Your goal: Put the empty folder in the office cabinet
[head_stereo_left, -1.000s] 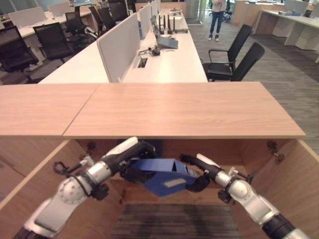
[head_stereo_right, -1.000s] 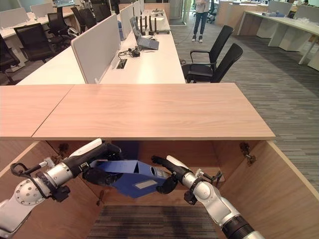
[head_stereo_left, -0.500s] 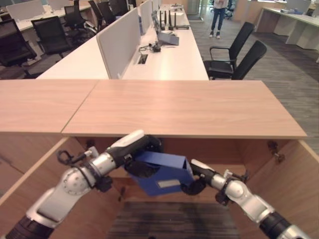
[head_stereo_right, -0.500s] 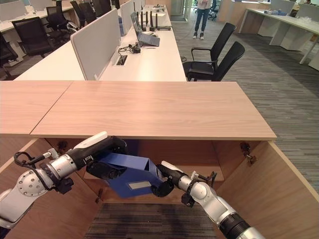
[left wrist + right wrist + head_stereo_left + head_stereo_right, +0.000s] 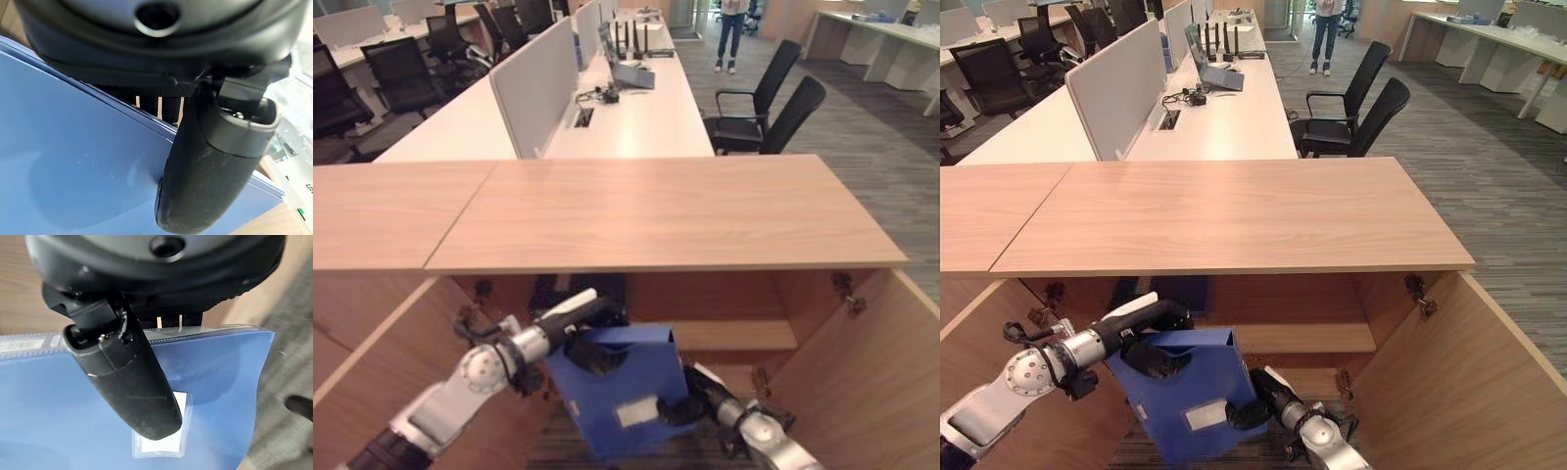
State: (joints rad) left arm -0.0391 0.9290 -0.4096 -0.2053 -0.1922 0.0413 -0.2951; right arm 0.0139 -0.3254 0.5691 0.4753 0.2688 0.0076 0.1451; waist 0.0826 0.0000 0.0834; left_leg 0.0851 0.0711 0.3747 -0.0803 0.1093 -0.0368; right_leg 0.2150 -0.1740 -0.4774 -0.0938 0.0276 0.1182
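A blue folder [image 5: 617, 392] with a white label stands nearly upright in front of the open cabinet [image 5: 656, 211], below its wooden top. My left hand [image 5: 582, 318] grips the folder's upper left corner, thumb [image 5: 210, 161] pressed on the blue cover [image 5: 73, 161]. My right hand [image 5: 1258, 397] holds the lower right edge, its thumb [image 5: 127, 382] lying across the labelled face [image 5: 220, 382]. Both hands' other fingers are behind the folder.
The cabinet's doors stand open at left [image 5: 372, 362] and right [image 5: 871, 372]. Inside are a wooden shelf [image 5: 734, 333] and dark folders [image 5: 1180, 291] at the back left. Beyond the top are desks, black chairs [image 5: 773, 103] and a standing person [image 5: 732, 29].
The folder has swung from a tilted, flatter pose to nearly upright and sits lower and closer to me. Both hands came down with it. The camera view has also shifted.
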